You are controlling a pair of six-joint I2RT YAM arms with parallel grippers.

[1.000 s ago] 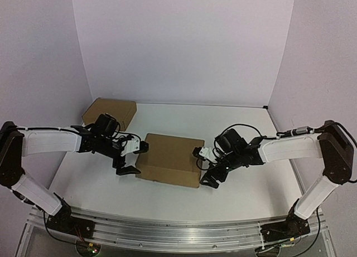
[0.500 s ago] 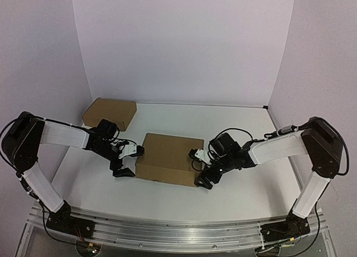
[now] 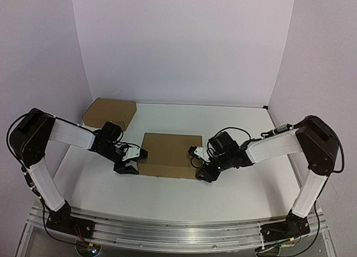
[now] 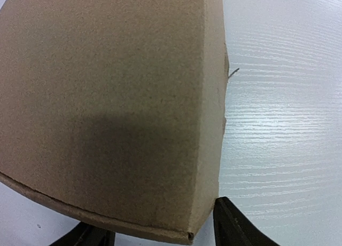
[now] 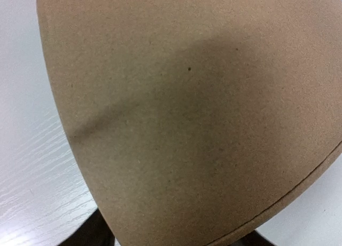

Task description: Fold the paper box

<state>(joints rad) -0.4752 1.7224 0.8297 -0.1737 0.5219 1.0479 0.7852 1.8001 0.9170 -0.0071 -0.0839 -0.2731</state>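
Note:
The paper box point(image 3: 170, 154) lies closed and flat in the middle of the table, plain brown cardboard. My left gripper point(image 3: 133, 161) is at its left front corner. In the left wrist view the paper box point(image 4: 107, 96) fills the frame. Its corner sits between the jaws of the left gripper point(image 4: 155, 235), and the right fingertip point(image 4: 230, 224) presses its side wall. My right gripper point(image 3: 199, 165) is at the right front corner. In the right wrist view the paper box point(image 5: 187, 123) sits between the dark fingers of the right gripper point(image 5: 171, 238). Both grippers are closing on it.
A second shallow brown cardboard box point(image 3: 110, 112) stands at the back left by the wall. Pale walls close the white table point(image 3: 234, 195) on three sides. The arm rail point(image 3: 167, 229) runs along the near edge.
Both grippers have come in against the box's front corners and their jaws have narrowed onto it. The box now lies a little squarer to the table.

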